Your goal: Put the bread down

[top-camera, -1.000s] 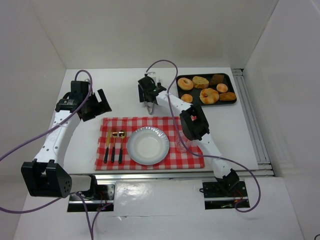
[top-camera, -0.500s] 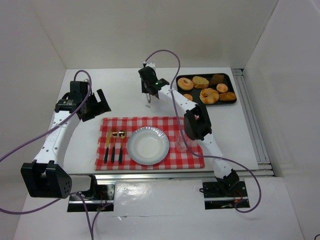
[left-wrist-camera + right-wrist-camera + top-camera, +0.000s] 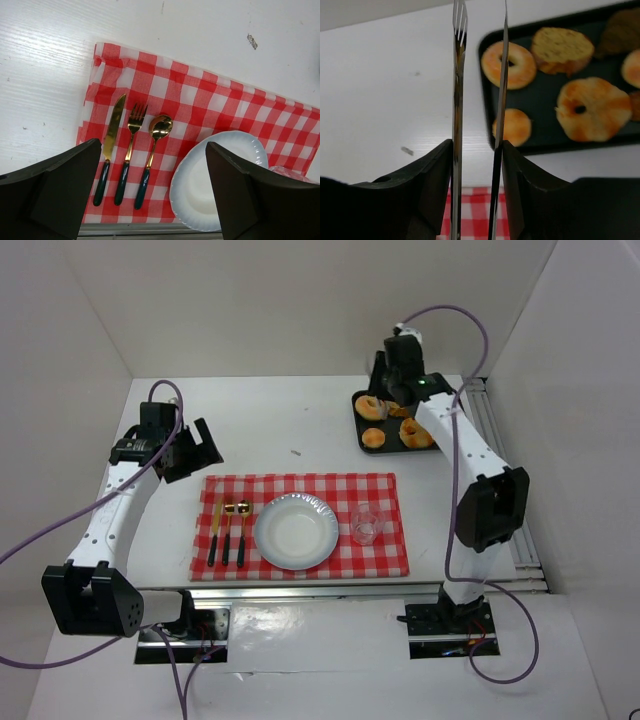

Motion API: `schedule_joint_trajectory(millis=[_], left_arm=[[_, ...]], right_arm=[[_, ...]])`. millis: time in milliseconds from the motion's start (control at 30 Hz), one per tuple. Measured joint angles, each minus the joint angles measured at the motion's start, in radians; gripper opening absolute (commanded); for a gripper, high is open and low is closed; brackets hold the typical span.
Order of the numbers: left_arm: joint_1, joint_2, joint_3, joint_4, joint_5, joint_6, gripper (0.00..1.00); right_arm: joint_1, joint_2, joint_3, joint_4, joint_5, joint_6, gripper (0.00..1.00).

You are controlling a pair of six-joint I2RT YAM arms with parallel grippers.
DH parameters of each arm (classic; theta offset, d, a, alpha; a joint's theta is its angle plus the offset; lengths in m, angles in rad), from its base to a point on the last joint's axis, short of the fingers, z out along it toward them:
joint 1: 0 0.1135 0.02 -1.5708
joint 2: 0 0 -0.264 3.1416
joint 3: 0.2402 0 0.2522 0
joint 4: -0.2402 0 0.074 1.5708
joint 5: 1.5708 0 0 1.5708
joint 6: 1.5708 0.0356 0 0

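Two arms are seen at a white table point(image 3: 260, 420) boxed in by plain white walls point(image 3: 300, 310), with metal rails point(image 3: 525, 550) along its right side. At the far right a black rectangular tray point(image 3: 545, 92) is laid with the bread point(image 3: 592, 109). At least six pieces can be counted, among them two pale orange rings, one cut slice point(image 3: 562, 50), one small round bun point(image 3: 512, 126) and one dark lump point(image 3: 622, 30); the pieces at the right border of the right wrist view are cut off. One pair of thin metal tongs point(image 3: 457, 100), one blade ending in fork tines, is clamped between the fingers of the right gripper point(image 3: 477, 150). The blades are held narrowly apart with nothing between them, above the tray's left edge. The left gripper point(image 3: 152, 170) is spread wide with nothing held in it, and hangs over the left part of the table. On the near half one red-and-white checked cloth point(image 3: 380, 490) is spread flat. On it are set one round white plate point(image 3: 295, 531) with a fluted rim and one clear glass point(image 3: 365, 524) to its right. To its left one knife point(image 3: 112, 130), one fork point(image 3: 132, 135) and one spoon point(image 3: 159, 127), gold-coloured with dark green handles, are laid side by side.
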Motion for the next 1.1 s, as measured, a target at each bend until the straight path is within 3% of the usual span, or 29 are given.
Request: schedule_joint_trajectory(millis=[133, 500, 900, 1100], left_arm=[[0.000, 0.000, 0.000, 0.001, 0.002, -0.001, 0.99], [0.000, 0.008, 0.000, 0.005, 0.031, -0.005, 0.99], [-0.006, 0.023, 0.000, 0.027, 0.045, -0.005, 0.99], [-0.008, 0.024, 0.000, 0.030, 0.045, -0.005, 0.99]], right_arm=[[-0.108, -0.053, -0.109, -0.051, -0.044, -0.009, 0.50], [-0.185, -0.049, -0.222, -0.072, -0.282, -0.019, 0.55], [-0.166, 0.033, -0.183, -0.093, -0.235, -0.035, 0.59], [-0.227, 0.015, -0.269, -0.028, -0.293, 0.040, 0.59]])
